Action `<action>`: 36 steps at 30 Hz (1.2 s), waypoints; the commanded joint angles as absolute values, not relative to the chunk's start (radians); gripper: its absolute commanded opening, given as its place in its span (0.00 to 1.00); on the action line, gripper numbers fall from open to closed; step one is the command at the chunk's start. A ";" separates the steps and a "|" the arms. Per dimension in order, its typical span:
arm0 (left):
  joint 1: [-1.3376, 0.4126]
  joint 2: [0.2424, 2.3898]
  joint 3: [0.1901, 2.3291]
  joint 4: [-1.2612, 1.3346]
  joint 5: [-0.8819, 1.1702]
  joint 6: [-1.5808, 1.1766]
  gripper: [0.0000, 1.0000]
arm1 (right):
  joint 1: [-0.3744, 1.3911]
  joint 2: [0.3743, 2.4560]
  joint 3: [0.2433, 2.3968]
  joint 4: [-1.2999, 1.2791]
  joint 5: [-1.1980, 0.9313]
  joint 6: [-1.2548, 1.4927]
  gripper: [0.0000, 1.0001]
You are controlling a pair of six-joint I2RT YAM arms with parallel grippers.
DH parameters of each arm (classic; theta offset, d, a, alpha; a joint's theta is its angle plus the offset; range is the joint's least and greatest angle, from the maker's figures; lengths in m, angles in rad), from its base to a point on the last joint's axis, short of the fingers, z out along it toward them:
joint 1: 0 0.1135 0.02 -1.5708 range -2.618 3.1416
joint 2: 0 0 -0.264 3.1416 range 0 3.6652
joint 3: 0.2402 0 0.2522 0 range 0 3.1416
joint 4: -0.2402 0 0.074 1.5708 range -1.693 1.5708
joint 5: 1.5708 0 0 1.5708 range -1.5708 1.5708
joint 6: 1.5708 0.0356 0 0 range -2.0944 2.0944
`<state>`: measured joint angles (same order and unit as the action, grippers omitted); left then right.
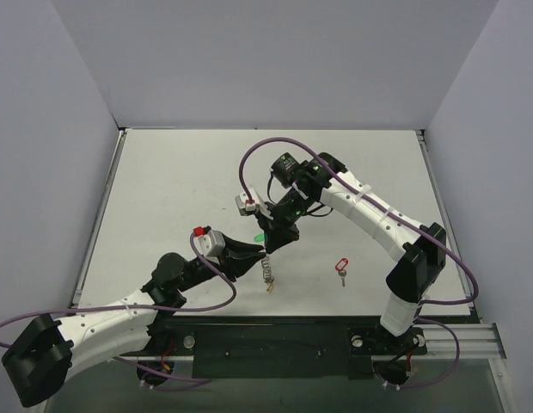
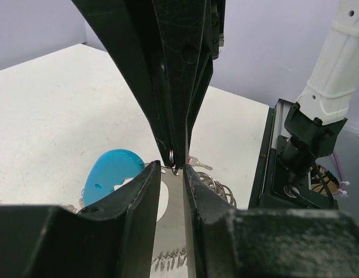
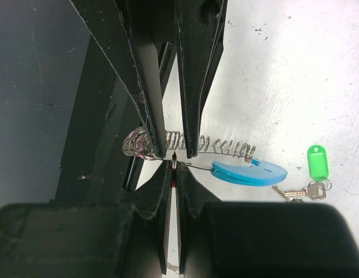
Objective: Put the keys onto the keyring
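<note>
The keyring's chain (image 1: 267, 274) lies just past my left gripper (image 1: 252, 255), with its yellow piece (image 1: 269, 288) at the near end. Its light-blue tag (image 3: 249, 172) and coiled chain (image 3: 226, 145) show in the right wrist view; the tag also shows in the left wrist view (image 2: 110, 174). My right gripper (image 3: 175, 165) is shut on a small metal ring, seen edge-on, beside the keyring's thin wire. My left gripper (image 2: 172, 174) is open, jaws a narrow gap apart, straddling the right fingertips (image 2: 173, 152). The green-tagged key (image 3: 317, 162) lies beside the blue tag. The red-tagged key (image 1: 340, 268) lies apart to the right. The black tag is hidden.
A silver key blade (image 2: 201, 163) shows just behind the right fingers. A bunch of wire rings (image 2: 219, 189) lies by the left gripper's right finger. The black rail (image 1: 275, 344) with the arm bases runs along the table's near edge. Grey walls surround the table.
</note>
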<state>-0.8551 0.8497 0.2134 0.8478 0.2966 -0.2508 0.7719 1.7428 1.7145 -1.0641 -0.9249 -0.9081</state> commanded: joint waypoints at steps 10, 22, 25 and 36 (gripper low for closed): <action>-0.854 0.885 0.261 0.885 0.284 -0.244 0.28 | 0.781 1.706 1.715 -1.086 -0.986 -0.905 0.00; -0.854 0.877 0.264 0.905 0.267 -0.258 0.21 | 0.784 1.713 1.709 -1.085 -0.977 -0.911 0.00; -0.854 0.867 0.262 0.905 0.250 -0.262 0.20 | 0.787 1.718 1.709 -1.085 -0.974 -0.911 0.00; -0.854 0.862 0.284 0.844 0.189 -0.284 0.00 | 0.793 1.718 1.709 -1.086 -0.960 -0.913 0.00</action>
